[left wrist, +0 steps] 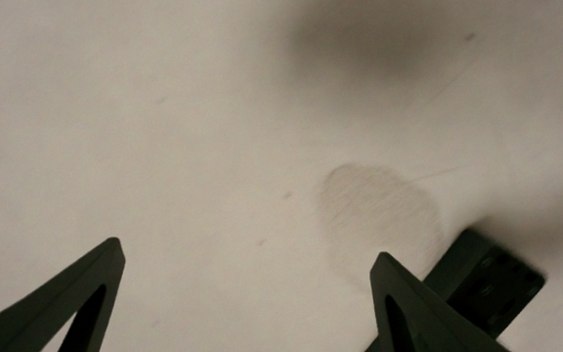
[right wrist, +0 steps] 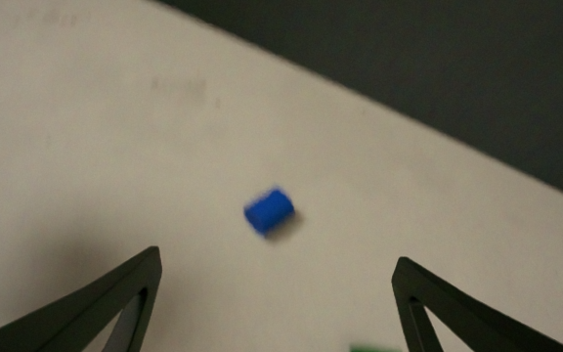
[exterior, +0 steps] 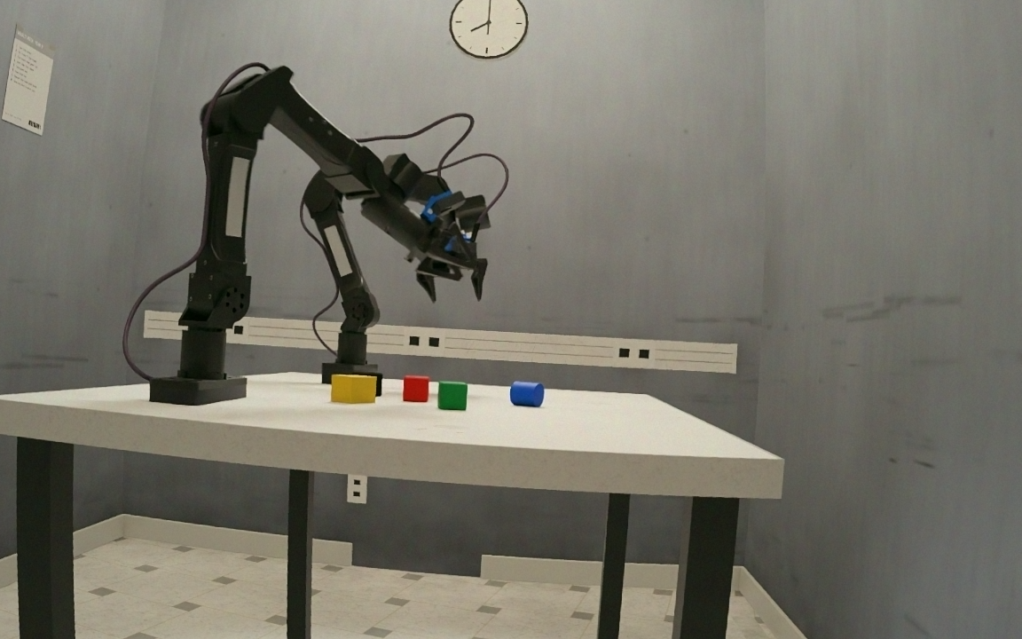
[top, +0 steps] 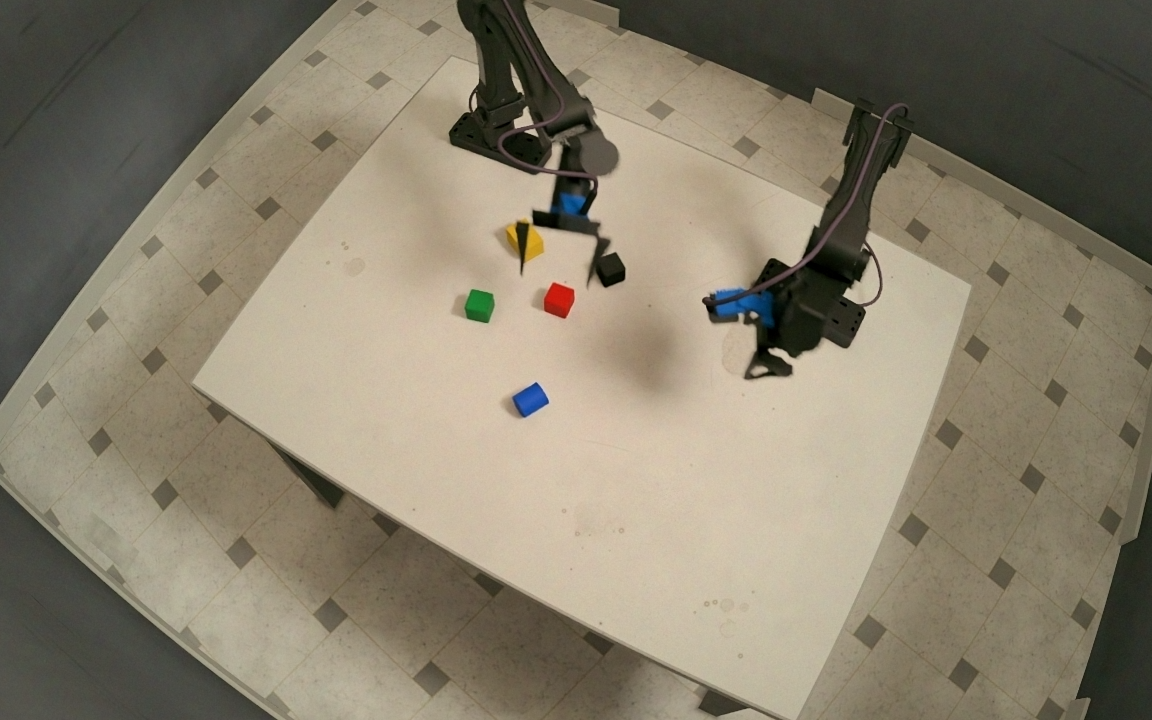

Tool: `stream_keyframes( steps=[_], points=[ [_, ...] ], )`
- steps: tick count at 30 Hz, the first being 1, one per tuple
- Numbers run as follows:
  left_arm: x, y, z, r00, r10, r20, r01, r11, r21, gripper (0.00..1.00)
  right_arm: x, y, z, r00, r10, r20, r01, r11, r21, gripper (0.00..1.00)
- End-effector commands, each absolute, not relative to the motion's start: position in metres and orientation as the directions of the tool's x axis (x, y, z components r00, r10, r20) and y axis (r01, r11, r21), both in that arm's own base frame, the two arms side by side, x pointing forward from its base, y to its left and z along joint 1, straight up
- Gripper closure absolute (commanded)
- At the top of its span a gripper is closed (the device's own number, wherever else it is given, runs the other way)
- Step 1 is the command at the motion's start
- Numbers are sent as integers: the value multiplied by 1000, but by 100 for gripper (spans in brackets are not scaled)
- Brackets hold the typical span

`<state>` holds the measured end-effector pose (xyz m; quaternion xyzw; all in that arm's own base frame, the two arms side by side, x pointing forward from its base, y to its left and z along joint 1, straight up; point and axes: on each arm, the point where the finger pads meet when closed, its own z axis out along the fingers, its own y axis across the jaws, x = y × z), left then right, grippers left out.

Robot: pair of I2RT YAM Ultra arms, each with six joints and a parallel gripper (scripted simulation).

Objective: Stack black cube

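The black cube (top: 610,268) sits on the white table right of the red cube (top: 558,300). The green cube (top: 479,305) stands left of the red cube and also shows in the side view (exterior: 452,395). My right gripper (top: 560,250) is open and empty, raised well above the table between the yellow cube and the black cube. Its wrist view (right wrist: 277,255) shows only a sliver of the green cube (right wrist: 374,348) at the bottom edge. My left gripper (top: 732,338) is open and empty, raised above a faint stain (left wrist: 374,215) beside its own base (left wrist: 487,284).
A yellow cube (top: 528,238) lies behind the red cube. A blue cylinder (top: 530,399) lies on its side nearer the front, and shows in the right wrist view (right wrist: 269,211). The arm bases stand at the back (top: 482,134) and right (top: 817,313).
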<state>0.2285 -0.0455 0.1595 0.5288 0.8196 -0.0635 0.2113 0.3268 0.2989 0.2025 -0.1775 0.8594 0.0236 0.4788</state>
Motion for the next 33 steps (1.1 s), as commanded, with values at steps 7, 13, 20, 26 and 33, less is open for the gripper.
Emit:
stream_keyframes(
  steps=[7, 13, 20, 26, 33],
  points=[
    [225, -102, 153, -399, 767, -502, 828, 537, 163, 0, 242, 227, 184, -649, -429, -629, -506, 860, -65, 0],
    [217, -144, 144, -388, 739, -550, 821, 549, 158, 0, 199, 188, 179, -687, -490, -536, -574, 819, -13, 0],
    [200, -202, 126, -342, 738, -581, 852, 504, 139, 0, 166, 154, 178, -706, -527, -473, -614, 788, 38, 0],
    [172, -248, 117, -267, 754, -601, 898, 421, 129, 0, 154, 140, 178, -714, -534, -453, -621, 781, 60, 0],
    [135, -295, 106, -182, 769, -613, 940, 318, 121, 0, 151, 132, 180, -722, -520, -455, -611, 789, 68, 0]
  ],
)
